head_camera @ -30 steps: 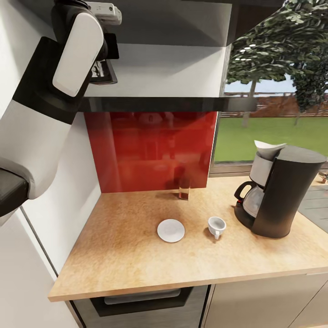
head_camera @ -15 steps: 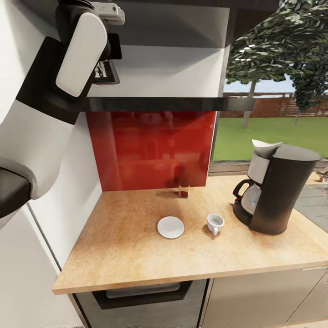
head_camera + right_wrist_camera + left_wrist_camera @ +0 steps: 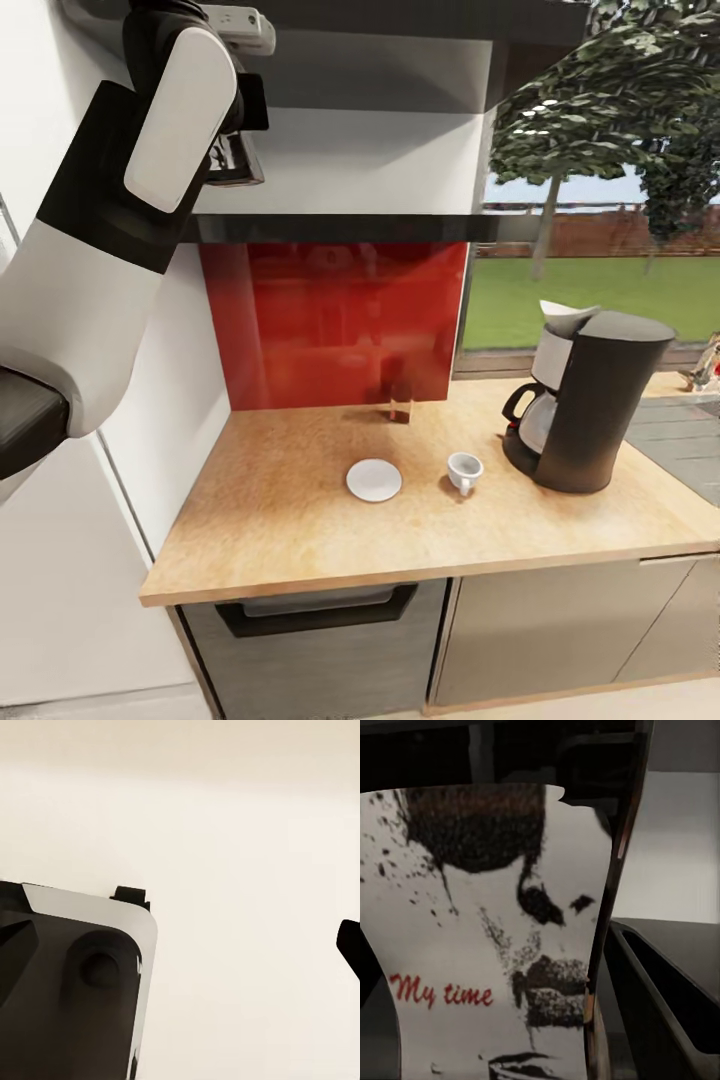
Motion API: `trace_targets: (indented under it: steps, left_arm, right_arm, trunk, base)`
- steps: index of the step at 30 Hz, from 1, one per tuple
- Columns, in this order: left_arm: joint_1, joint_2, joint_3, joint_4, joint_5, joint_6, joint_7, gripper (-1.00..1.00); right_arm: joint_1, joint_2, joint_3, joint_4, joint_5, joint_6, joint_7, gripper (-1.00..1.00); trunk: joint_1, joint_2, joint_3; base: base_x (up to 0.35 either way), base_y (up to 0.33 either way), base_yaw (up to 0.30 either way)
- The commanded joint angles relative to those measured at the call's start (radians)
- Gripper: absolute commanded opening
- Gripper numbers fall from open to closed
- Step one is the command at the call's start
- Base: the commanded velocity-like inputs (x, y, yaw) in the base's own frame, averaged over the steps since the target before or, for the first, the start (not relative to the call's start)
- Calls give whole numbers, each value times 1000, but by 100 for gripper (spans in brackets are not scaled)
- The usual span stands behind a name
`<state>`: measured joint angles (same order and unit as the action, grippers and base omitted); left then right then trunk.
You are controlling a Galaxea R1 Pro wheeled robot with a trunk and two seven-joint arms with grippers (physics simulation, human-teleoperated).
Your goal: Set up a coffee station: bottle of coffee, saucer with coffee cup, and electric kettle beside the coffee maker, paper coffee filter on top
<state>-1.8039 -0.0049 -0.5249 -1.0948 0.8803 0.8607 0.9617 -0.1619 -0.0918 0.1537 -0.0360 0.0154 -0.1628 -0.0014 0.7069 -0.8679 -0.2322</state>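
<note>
My left arm is raised to the kitchen shelf [image 3: 340,228], with the left gripper [image 3: 236,152] at the shelf's left end. In the left wrist view the bottle of coffee [image 3: 487,937], white label reading "My time", stands very close between the fingers [image 3: 660,1012], which look shut on it. On the countertop [image 3: 290,550] stand the black coffee maker [image 3: 592,410] with a paper coffee filter [image 3: 566,318] on top, a white saucer [image 3: 374,480] and a white coffee cup [image 3: 464,470] beside the saucer, not on it. Both right fingertips show over a pale surface.
A small brown-filled glass [image 3: 401,402] stands against the red backsplash [image 3: 335,320]. A dark pull-out front [image 3: 320,612] sits under the counter, a white wall panel [image 3: 90,560] at left and a window [image 3: 600,290] behind the coffee maker.
The whole head view has pulled back and tilted, so the counter things look smaller and lower cabinets show. The left arm keeps its raised pose by the shelf.
</note>
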Motion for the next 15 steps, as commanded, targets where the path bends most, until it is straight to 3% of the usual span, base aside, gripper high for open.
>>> trace_targets:
  steps: [1, 15]
  left_arm:
    - [-1, 0, -2, 0, 8, 3, 8, -100]
    - [-1, 0, -1, -10, 8, 3, 4, -100]
  right_arm:
    - [-1, 0, 4, 1, 2, -3, 0, 100]
    - [-1, 0, 4, 1, 2, -3, 0, 100]
  trunk:
    - [0, -1, -1]
    - [0, -1, -1]
  base:
    - [-70, 0, 0]
    - [-56, 0, 0]
